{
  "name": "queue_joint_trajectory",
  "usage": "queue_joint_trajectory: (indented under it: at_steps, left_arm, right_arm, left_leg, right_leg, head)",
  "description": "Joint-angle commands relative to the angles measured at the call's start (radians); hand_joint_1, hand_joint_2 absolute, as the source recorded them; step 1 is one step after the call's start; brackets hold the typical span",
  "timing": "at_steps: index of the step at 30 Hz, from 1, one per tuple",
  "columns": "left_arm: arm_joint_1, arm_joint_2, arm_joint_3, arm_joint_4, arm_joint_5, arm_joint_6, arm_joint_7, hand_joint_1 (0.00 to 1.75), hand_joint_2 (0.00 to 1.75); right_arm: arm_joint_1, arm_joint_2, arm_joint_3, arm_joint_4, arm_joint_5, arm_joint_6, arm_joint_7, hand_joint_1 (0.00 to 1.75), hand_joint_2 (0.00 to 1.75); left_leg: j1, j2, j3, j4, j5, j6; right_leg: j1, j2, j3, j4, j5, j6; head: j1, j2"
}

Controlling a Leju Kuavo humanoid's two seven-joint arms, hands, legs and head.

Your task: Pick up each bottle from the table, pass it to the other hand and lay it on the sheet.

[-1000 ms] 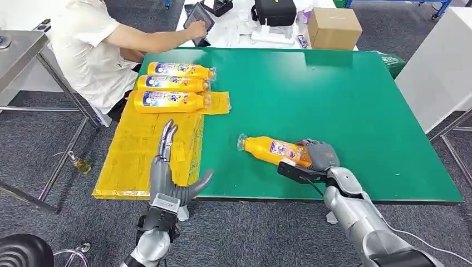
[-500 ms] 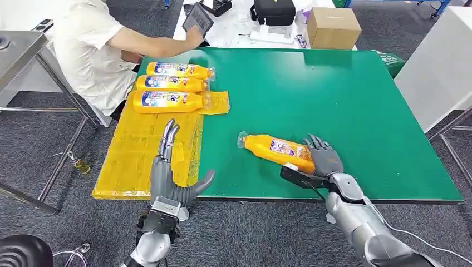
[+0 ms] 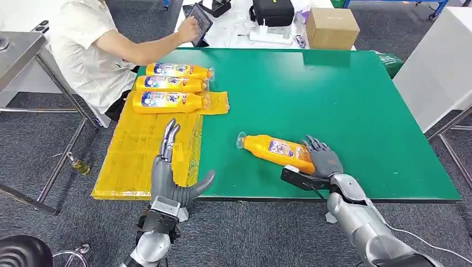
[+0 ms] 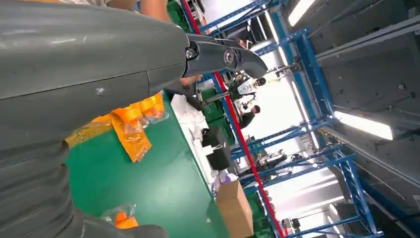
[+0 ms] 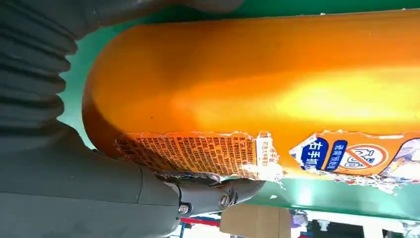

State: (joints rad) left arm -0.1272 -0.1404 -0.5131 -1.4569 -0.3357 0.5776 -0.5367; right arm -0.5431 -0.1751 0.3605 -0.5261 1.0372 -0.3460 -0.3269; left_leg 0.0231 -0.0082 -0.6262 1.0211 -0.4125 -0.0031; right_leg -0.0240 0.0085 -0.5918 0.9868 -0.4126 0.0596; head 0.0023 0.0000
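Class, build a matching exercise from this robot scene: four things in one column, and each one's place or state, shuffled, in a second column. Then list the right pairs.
Things
1. lone bottle
2. cardboard box
3. left hand
4. tablet

Places or states
A. held by the seated person
B. lying on the green table by the right hand
C. open, over the yellow sheet
D. on the white table beyond

Pairs: 1-B, 2-D, 3-C, 4-A

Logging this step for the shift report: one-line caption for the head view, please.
Right hand at the base of the lone orange bottle on the green table; left hand waits over the yellow sheet.
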Motion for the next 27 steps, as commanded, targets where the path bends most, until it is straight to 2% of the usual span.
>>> queue_joint_trajectory:
  at_steps: [1,10,12,14,16,22,23,27]
  left_arm:
    - [-0.034,0.023,-0.025,0.029,0.027,-0.018,0.004,0.00,1.75]
    - [-0.038,0.020,-0.022,0.035,0.103,-0.079,0.006,0.00,1.75]
    - [-0.038,0.021,-0.022,0.034,0.110,-0.085,0.006,0.00,1.75]
    - [-0.039,0.020,-0.023,0.035,0.113,-0.089,0.004,0.00,1.75]
    - [-0.037,0.019,-0.024,0.033,0.118,-0.092,0.001,0.00,1.75]
    - [-0.030,0.022,-0.020,0.027,0.145,-0.104,-0.008,0.00,1.75]
    - [-0.026,0.018,-0.011,0.023,0.161,-0.102,-0.015,0.00,1.75]
    - [-0.025,0.018,-0.010,0.022,0.163,-0.102,-0.017,0.00,1.75]
  right_arm:
    - [0.036,0.024,0.034,0.079,-0.019,0.012,-0.021,1.71,1.75]
    - [0.038,0.014,0.026,0.088,-0.052,0.007,-0.050,1.75,1.75]
    - [0.043,0.016,0.013,0.083,-0.075,0.016,-0.071,1.75,1.75]
    - [0.064,0.033,-0.049,0.056,-0.175,0.057,-0.144,1.75,1.75]
    - [0.073,0.037,-0.061,0.046,-0.195,0.046,-0.151,1.75,1.75]
    - [0.112,0.078,-0.154,-0.031,-0.364,0.080,-0.256,1.75,1.75]
    - [0.130,0.098,-0.192,-0.078,-0.439,0.113,-0.324,1.75,1.75]
    - [0.140,0.102,-0.188,-0.104,-0.444,0.123,-0.318,1.75,1.75]
  left_leg:
    - [0.001,-0.001,0.003,-0.002,0.000,0.001]
    - [0.001,-0.002,0.004,-0.004,0.000,0.002]
    - [0.001,-0.001,0.003,-0.002,0.000,0.001]
    - [0.001,-0.002,0.004,-0.002,0.000,0.001]
    - [0.001,-0.001,0.004,-0.003,0.000,0.001]
    - [0.001,0.000,0.003,-0.001,0.000,0.000]
    - [0.001,0.000,0.003,-0.002,0.000,0.001]
    - [0.001,0.001,0.001,-0.001,-0.001,0.000]
  right_leg:
    - [0.002,-0.003,0.004,-0.003,0.000,-0.004]
    - [0.003,-0.004,0.006,-0.005,0.000,-0.007]
    - [0.002,-0.003,0.004,-0.002,0.000,-0.004]
    - [0.002,-0.003,0.005,-0.003,0.000,-0.005]
    - [0.002,-0.003,0.005,-0.003,0.000,-0.005]
    - [0.001,-0.001,0.003,-0.002,0.001,-0.003]
    - [0.002,-0.001,0.003,-0.002,0.001,-0.004]
    - [0.001,0.000,0.001,-0.001,0.001,-0.003]
  head:
    - [0.000,0.000]
    - [0.000,0.000]
    - [0.000,0.000]
    - [0.000,0.000]
    - [0.000,0.000]
    - [0.000,0.000]
    - [0.000,0.000]
    - [0.000,0.000]
